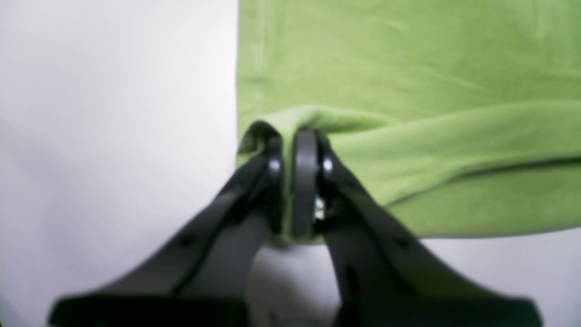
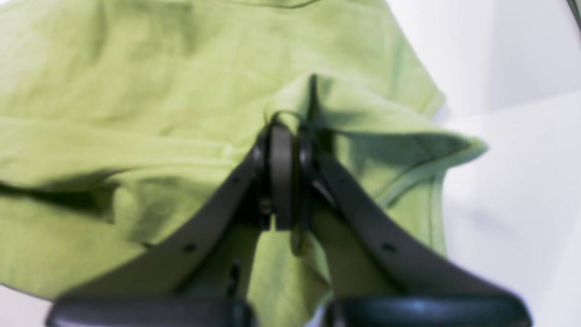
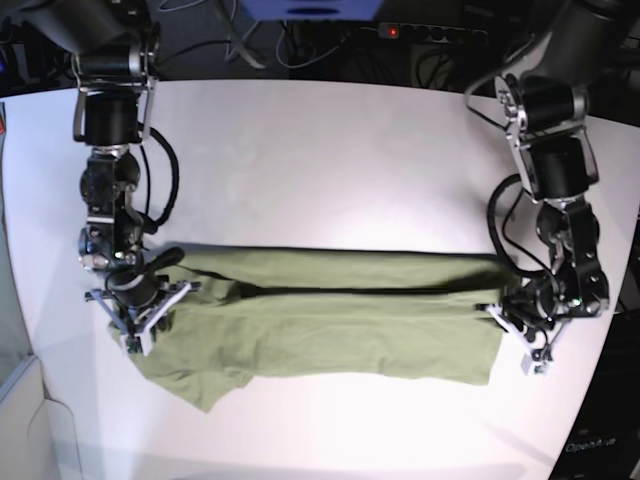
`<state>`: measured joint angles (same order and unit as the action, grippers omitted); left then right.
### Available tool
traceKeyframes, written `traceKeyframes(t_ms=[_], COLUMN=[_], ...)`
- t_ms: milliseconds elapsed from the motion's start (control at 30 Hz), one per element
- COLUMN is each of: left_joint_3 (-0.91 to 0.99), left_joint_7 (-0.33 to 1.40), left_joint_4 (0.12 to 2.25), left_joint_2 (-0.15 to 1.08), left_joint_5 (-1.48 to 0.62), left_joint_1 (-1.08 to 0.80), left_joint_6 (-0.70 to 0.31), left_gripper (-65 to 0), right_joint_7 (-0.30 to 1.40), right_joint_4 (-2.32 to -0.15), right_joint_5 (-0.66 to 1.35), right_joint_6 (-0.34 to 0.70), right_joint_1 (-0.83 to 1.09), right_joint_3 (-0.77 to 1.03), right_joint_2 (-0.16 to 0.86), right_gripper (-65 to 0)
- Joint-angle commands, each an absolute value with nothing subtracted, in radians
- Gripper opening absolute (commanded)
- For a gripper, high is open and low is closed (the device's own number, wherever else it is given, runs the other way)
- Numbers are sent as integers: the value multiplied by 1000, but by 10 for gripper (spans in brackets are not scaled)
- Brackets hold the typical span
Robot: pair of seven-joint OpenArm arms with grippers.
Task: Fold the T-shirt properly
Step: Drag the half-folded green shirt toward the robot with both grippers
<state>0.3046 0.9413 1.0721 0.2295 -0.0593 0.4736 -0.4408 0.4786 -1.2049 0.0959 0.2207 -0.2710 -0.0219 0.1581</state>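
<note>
The T-shirt (image 3: 330,330) lies lengthwise across the white table, olive green and wrinkled, with a long fold line running along its upper part. My left gripper (image 3: 506,316) is at its right end. In the left wrist view the left gripper (image 1: 295,136) is shut on a raised fold of the T-shirt (image 1: 408,68) at the corner by the stitched hem. At the shirt's left end is my right gripper (image 3: 150,300). The right wrist view shows the right gripper (image 2: 290,125) shut on bunched cloth of the T-shirt (image 2: 136,68) beside a sleeve opening.
The white table (image 3: 330,170) spreads bare behind the shirt. Its front edge runs close below the garment. A sleeve (image 3: 200,385) sticks out at the front left. Cables and a power strip (image 3: 420,32) lie beyond the far edge.
</note>
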Motion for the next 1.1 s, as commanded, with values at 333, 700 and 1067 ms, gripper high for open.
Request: traceKeyframes(t_ms=[333,700,1067], left_joint_3=[306,325,348], left_joint_7=[928,917,918], left_joint_4=[1093,1095,1095], left_joint_2=[239,239,214], left_joint_5=[-70,-71,-71], left_joint_1=[504,504,504], left_joint_6=[-444,-444,-446], left_gripper=[-633,-183,-615], right_joint_7=[453,453,437], right_joint_4=[-1221,-1227,-1242], right_joint_5=[99,99,99], right_joint_6=[229,231,231], right_joint_1=[-298,-288,-259], right_joint_3=[-16,-15,-13], right_joint_2=[197,208,214], right_gripper=[-474,-268,-599])
